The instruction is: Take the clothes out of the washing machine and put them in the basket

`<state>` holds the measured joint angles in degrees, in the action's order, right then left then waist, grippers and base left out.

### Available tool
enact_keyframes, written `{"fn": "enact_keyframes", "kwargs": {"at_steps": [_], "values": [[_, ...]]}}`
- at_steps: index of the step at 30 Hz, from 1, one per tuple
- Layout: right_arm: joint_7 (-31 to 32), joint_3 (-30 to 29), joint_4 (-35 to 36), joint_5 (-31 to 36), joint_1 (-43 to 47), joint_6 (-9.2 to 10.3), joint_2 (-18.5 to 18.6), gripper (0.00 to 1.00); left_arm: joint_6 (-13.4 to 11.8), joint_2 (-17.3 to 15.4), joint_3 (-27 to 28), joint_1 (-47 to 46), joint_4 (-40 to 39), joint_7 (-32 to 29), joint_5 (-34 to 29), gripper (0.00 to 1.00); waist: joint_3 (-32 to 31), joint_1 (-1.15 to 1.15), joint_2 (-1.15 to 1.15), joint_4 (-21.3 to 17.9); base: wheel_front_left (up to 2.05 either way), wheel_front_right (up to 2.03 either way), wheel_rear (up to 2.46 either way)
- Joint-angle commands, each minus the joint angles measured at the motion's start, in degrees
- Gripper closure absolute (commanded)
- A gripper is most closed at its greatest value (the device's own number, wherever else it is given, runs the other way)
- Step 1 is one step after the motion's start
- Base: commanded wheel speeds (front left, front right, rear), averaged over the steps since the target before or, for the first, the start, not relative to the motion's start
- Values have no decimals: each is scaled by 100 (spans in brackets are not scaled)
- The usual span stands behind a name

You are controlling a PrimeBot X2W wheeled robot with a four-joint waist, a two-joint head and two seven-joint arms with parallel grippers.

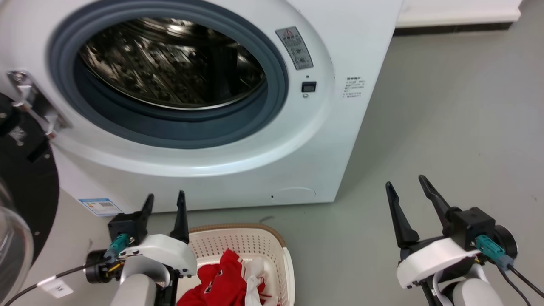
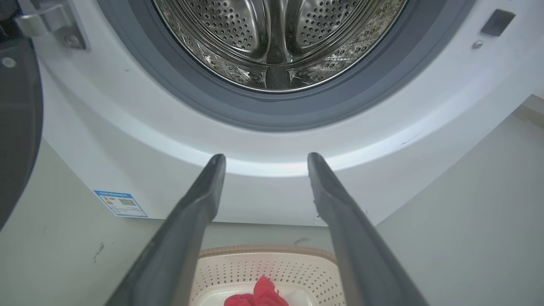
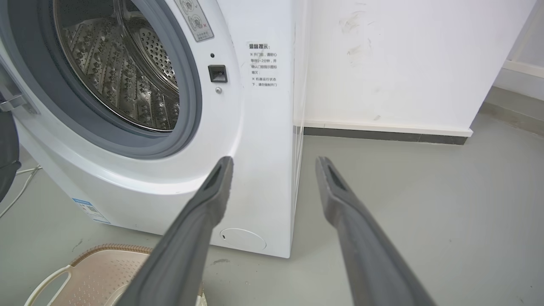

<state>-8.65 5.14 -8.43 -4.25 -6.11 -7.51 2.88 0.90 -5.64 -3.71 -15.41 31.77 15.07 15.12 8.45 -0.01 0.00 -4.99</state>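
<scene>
The white washing machine [image 1: 238, 161] stands with its door swung open at the left, and its steel drum [image 1: 170, 63] holds nothing I can see. On the floor in front sits the cream basket [image 1: 250, 236] with red clothes [image 1: 221, 280] and a white cloth [image 1: 254, 284] inside. My left gripper [image 1: 165, 199] is open and empty, hovering just left of the basket and pointing at the washer's lower front. My right gripper [image 1: 406, 182] is open and empty over bare floor to the right. In the left wrist view the drum [image 2: 276, 38] and the red clothes [image 2: 259, 295] show.
The black-framed glass door [image 1: 21, 199] hangs open at the far left. Grey floor [image 1: 446, 140] stretches to the right of the washer. A white wall with a dark skirting strip [image 3: 382, 136] runs behind.
</scene>
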Motion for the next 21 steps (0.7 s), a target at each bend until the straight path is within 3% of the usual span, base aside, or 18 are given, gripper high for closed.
{"fn": "enact_keyframes", "kwargs": {"at_steps": [1, 12, 21], "values": [[16, -14, 40, 35, 74, 4, -3, 0, -22, -1, 25, 89, -86, 13, -48, 0, -131, 1, 0, 82, 0, 0, 0], [210, -317, 590, 224, 433, 4, -3, 0, -63, -21, 298, 849, -2467, 14, -805, 0, -492, 1, 0, 162, 0, 0, 0], [299, -237, 774, 211, 727, 4, -3, 0, -75, 8, 298, 1522, -2823, 14, -951, 0, -787, 1, 0, 104, 0, 0, 0]]}}
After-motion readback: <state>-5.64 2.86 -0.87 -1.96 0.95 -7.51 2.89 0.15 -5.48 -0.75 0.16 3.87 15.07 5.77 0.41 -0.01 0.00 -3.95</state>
